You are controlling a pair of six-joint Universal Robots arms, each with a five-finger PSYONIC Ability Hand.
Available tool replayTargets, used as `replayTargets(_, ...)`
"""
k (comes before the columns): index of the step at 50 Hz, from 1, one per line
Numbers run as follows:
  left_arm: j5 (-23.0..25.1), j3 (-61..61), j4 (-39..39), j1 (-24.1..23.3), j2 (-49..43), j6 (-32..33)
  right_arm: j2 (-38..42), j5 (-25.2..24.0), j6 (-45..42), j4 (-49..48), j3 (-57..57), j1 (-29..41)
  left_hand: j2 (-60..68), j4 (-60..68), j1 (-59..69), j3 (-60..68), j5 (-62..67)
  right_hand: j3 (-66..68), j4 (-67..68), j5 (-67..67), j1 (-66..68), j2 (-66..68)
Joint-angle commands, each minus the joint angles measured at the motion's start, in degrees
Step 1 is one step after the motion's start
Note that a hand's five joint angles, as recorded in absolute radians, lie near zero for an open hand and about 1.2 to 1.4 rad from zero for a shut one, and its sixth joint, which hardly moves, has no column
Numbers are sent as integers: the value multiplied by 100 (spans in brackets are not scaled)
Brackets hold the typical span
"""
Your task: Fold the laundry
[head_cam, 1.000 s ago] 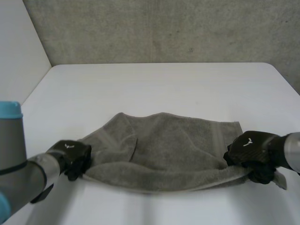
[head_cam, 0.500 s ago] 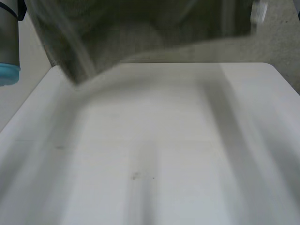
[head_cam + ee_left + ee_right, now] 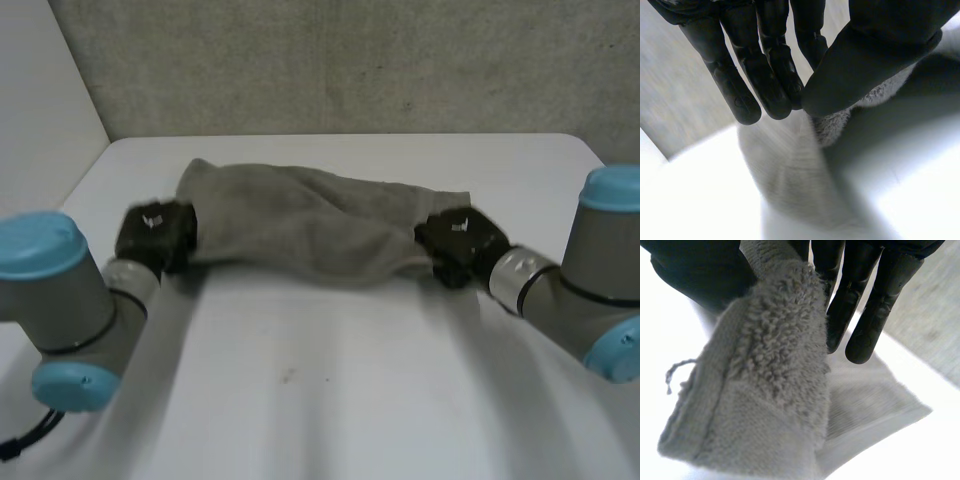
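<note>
Count: one grey towel [image 3: 310, 230], one white table [image 3: 350, 390], two arms, two black hands.

Towel: it is stretching as a bunched, loosely gathered band between the two hands, over the far half of the table in front of the grey wall [image 3: 350, 60]. Its middle is sagging slightly toward the near side. Whether the lower edge is touching the tabletop cannot be told from the head view.

Left hand [image 3: 155, 235]: it is gripping the towel's left end. In the left wrist view the fingers [image 3: 760, 75] are lying close together and the thumb [image 3: 865, 55] is closing against their tips, with terry pile [image 3: 840, 120] trapped under the thumb. The rest of the cloth is trailing away below the fingertips.

Right hand [image 3: 460, 243]: it is gripping the towel's right end. In the right wrist view a thick fold of the towel [image 3: 765, 390] is running between the thumb [image 3: 695, 275] and the nearly straight fingers [image 3: 875, 305], and one loose thread is hanging off the hem beside the thumb. The fold's free corner is drooping under the palm, with more cloth lying beyond it.

Arms: both are reaching forward from the near side, one at each side of the table, their light-blue caps showing.
</note>
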Motion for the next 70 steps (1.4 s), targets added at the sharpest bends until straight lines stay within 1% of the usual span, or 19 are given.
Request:
replayTargets(1, 4, -382, -870, 47, 272, 870, -274, -7, -362, 885, 383, -242, 1021, 1026, 1186, 1029, 1055, 1219, 1167, 1320, 2516, 1263)
replayTargets(7, 65, -461, -1109, 135, 643, 870, -742, -166, -398, 1195, 753, -525, 1021, 1026, 1186, 1029, 1055, 1219, 1167, 1320, 2516, 1263)
replayTargets(13, 214, -435, -1100, 179, 582, 879, -882, -632, -310, 1142, 982, -1034, 1021, 1026, 1186, 1029, 1055, 1219, 1167, 1320, 2516, 1263)
replayTargets(15, 259, -435, -1100, 205, 511, 879, -900, -702, -302, 1124, 982, -1149, 518, 523, 684, 527, 553, 1219, 1167, 1320, 2516, 1263)
replayTargets(17, 372, -444, -1100, 284, 318, 879, -900, -737, -302, 1124, 955, -1245, -1239, -1234, -1074, -1231, -1204, 1219, 1167, 1320, 2516, 1263)
replayTargets(18, 373, -444, -1100, 284, 318, 879, -900, -737, -302, 1124, 955, -1245, -1248, -1243, -1083, -1240, -1213, 1219, 1167, 1320, 2516, 1263)
replayTargets(20, 469, -470, -1100, 293, 221, 888, -812, -746, -293, 1116, 964, -1263, -2506, -2500, -2340, -2497, -2471, 1219, 1167, 1320, 2516, 1263)
replayTargets(27, 479, -488, -1109, 337, 186, 879, -742, -772, -214, 1107, 964, -1254, -2644, -2639, -2479, -2636, -2609, 1219, 1167, 1320, 2516, 1263)
replayTargets(48, 417, -488, -810, 680, 1, 923, -750, -825, -205, 1089, 911, -1421, -2425, -2420, -2260, -2417, -2391, 1219, 1167, 1320, 2516, 1263)
replayTargets(52, 426, -497, -635, 846, -8, 923, -750, -825, -205, 1107, 911, -1412, -801, -796, -635, -792, -766, 1219, 1167, 1320, 2516, 1263)
replayTargets(53, 426, -497, -634, 847, -8, 923, -750, -825, -205, 1107, 911, -1412, -794, -789, -629, -786, -759, 1219, 1167, 1320, 2516, 1263)
replayTargets(55, 417, -505, -669, 856, 27, 940, -777, -816, -222, 1115, 903, -1404, 1011, 1016, 1176, 1019, 1045, 1219, 1167, 1320, 2516, 1263)
replayTargets(59, 417, -540, -722, 864, 159, 958, -821, -790, -292, 1150, 894, -1412, 1021, 1026, 1186, 1029, 1055, 1219, 1167, 1320, 2516, 1263)
replayTargets(64, 408, -620, -1337, 873, 775, 1266, -1013, -746, -555, 1553, 824, -1412, 1021, 1026, 1186, 1029, 1055, 1219, 1167, 1320, 2516, 1263)
replayTargets(65, 408, -689, -2007, 873, 1053, 1605, -1014, -746, -556, 1555, 823, -1412, 1021, 1026, 1186, 1029, 1055, 1219, 1167, 1320, 2516, 1263)
replayTargets(66, 408, -690, -2014, 873, 1056, 1608, -1162, -737, -748, 1825, 797, -1395, 1021, 1026, 1186, 1029, 1055, 1219, 1167, 1320, 2516, 1263)
replayTargets(68, 391, -795, -3230, 864, 1458, 2212, -1338, -729, -1002, 2176, 788, -1369, 1021, 1026, 1186, 1029, 1055, 1219, 1167, 1320, 2516, 1263)
replayTargets(69, 391, -795, -3236, 864, 1460, 2215, -1479, -728, -1335, 2605, 823, -1351, 1021, 1026, 1186, 1029, 1055, 1219, 1167, 1320, 2516, 1263)
replayTargets(70, 391, -830, -3767, 864, 1652, 2441, -1480, -728, -1339, 2610, 823, -1351, 1021, 1026, 1186, 1029, 1055, 1219, 1167, 1320, 2516, 1263)
